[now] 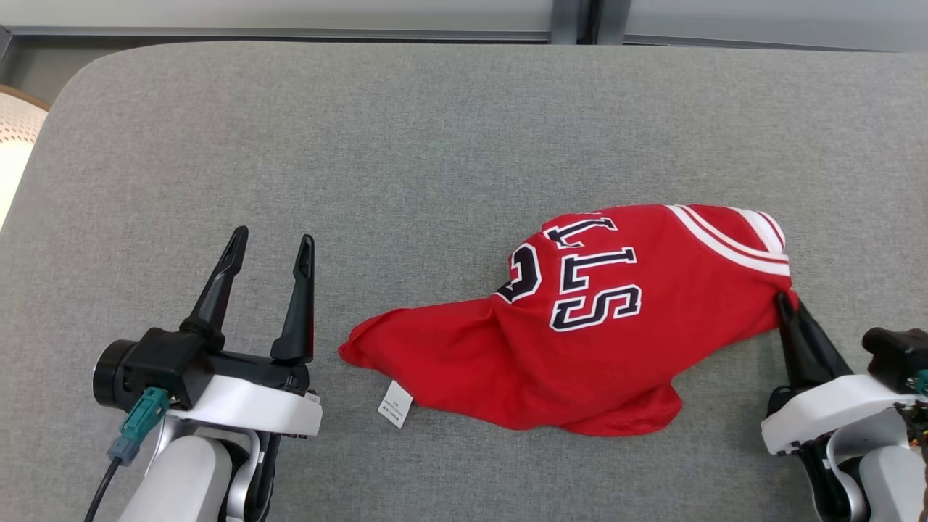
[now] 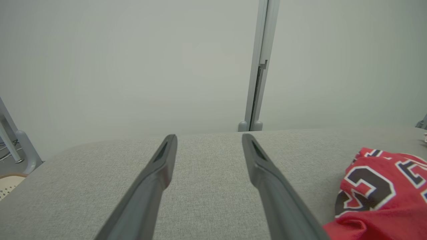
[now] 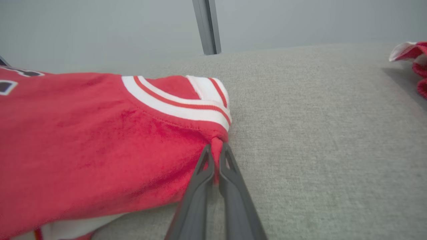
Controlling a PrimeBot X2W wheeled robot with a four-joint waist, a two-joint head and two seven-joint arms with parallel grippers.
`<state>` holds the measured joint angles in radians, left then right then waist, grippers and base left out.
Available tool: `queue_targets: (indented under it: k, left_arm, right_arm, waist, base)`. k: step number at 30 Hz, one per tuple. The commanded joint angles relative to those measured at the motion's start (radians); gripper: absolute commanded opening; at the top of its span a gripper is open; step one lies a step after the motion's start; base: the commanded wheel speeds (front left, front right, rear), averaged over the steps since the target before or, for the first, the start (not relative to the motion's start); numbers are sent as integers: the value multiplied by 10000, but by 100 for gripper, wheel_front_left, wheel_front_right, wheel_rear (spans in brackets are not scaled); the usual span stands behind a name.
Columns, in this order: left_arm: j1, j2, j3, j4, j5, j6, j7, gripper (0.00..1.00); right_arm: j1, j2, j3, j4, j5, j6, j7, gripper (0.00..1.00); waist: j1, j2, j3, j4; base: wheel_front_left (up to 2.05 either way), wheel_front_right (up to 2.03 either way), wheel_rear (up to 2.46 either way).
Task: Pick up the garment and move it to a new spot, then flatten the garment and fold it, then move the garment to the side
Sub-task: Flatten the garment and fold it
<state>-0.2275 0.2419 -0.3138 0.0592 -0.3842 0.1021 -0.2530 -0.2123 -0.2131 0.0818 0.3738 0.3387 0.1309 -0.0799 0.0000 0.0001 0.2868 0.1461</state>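
Note:
The garment (image 1: pixel 580 326) is a red jersey with dark, white-edged lettering and white trim, lying bunched on the grey padded surface right of centre. A white label (image 1: pixel 395 403) sticks out at its lower left. My right gripper (image 1: pixel 784 301) is shut on the garment's right edge just below the white trim; in the right wrist view its fingertips (image 3: pixel 216 150) pinch a fold of red cloth (image 3: pixel 100 133). My left gripper (image 1: pixel 270 243) stands open to the left of the garment, a little apart from it, with nothing between its fingers (image 2: pixel 208 140). The garment's lettering (image 2: pixel 373 190) shows at the left wrist view's right edge.
The grey padded surface (image 1: pixel 362 145) stretches wide behind and to the left of the garment. Another red and white piece of cloth (image 3: pixel 412 55) lies at the far right in the right wrist view. A pale perforated chair (image 1: pixel 14 138) stands off the left edge. A wall with a grey post (image 2: pixel 258 66) rises behind.

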Motion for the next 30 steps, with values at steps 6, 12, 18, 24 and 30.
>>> queue_targets:
  k: [6,12,18,24,30]
  left_arm:
    - [-59,30,73,31,71,-92,-84,100]
    - [-265,-61,37,49,91,-169,-115,100]
    - [-550,-290,-51,212,124,-347,-123,100]
    - [-802,-572,-81,335,193,-541,-122,100]
    - [-913,-823,90,455,362,-754,-125,100]
  right_arm:
    - [13,-160,-295,-1364,-98,-4,-291,0]
    - [-763,-265,-436,-2560,-331,-4,459,0]
    - [-2180,-326,147,-2304,-343,-2,1230,0]
    - [-3408,-210,948,-998,-158,-2,1446,0]
    - [-4145,-38,1596,447,-30,-2,822,100]
  waist:
    - [0,-1,-58,-140]
    - [0,-1,95,-23]
    - [0,-1,383,451]
    - [0,-1,684,829]
    - [0,-1,798,962]
  base:
    - [0,0,0]
    - [0,0,0]
    - [0,0,0]
    - [0,0,0]
    - [0,0,0]
